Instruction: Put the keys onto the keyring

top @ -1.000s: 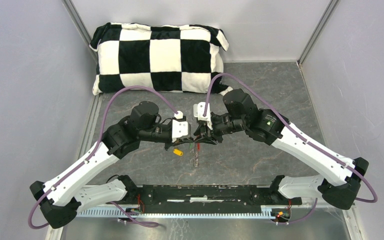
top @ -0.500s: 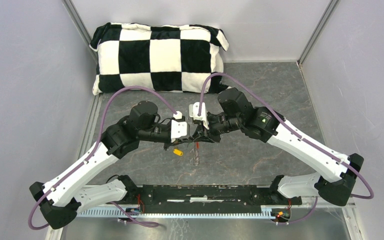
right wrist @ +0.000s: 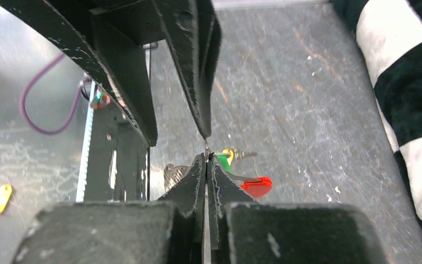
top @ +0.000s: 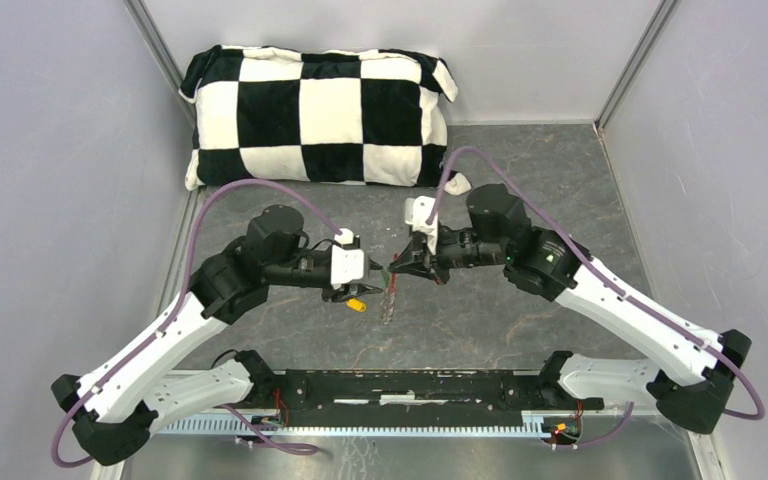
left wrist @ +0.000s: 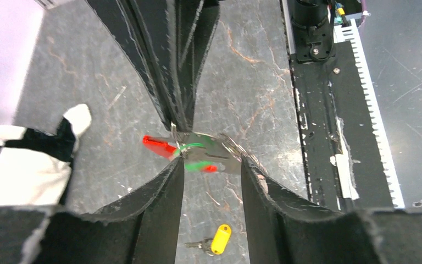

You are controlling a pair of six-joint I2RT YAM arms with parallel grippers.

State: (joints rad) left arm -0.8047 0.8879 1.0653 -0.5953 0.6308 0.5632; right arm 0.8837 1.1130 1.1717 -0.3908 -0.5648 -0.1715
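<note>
My right gripper [right wrist: 206, 160] is shut on the thin grey metal keyring [right wrist: 174, 174], pinching its wire between the tips. The red tag [right wrist: 257, 186] and the green key [right wrist: 223, 161] hang on the ring just past those tips. In the left wrist view the keyring [left wrist: 224, 153], red tag [left wrist: 157, 145] and green key [left wrist: 199, 164] sit right at the tips of my left gripper [left wrist: 211, 165], which is open and grips nothing. The yellow key [left wrist: 220, 239] lies loose on the table below it, also visible from above [top: 357, 305]. From above, the two grippers face each other, left [top: 365, 290] and right [top: 396, 268].
A black-and-white checkered pillow [top: 320, 110] lies against the back wall. Grey walls close both sides. The black mounting rail [top: 410, 385] runs along the near edge, between the arm bases.
The left gripper has opened and risen slightly. The right gripper has shut on the keyring and risen slightly.
</note>
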